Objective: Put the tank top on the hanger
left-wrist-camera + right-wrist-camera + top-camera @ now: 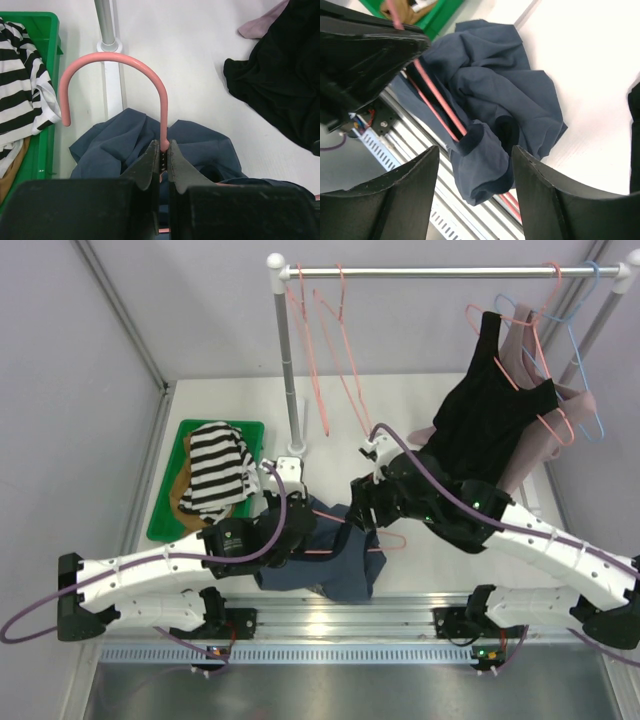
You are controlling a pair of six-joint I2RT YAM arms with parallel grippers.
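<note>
Closest in, the left gripper (161, 150) has its jaws pressed tight on the neck of the hanger (114, 56) — the stem runs straight out ahead of them, and the hook curls over to their left with its tip pointing back. Under and just beyond those jaws lies the tank top (125, 142), bunched on the table (200, 60). The right gripper (475, 152) hovers with jaws spread wide over a rolled edge of it — a hanger arm slants into that fold. Further off are a black garment (280, 75) and a green bin (48, 25).
</note>
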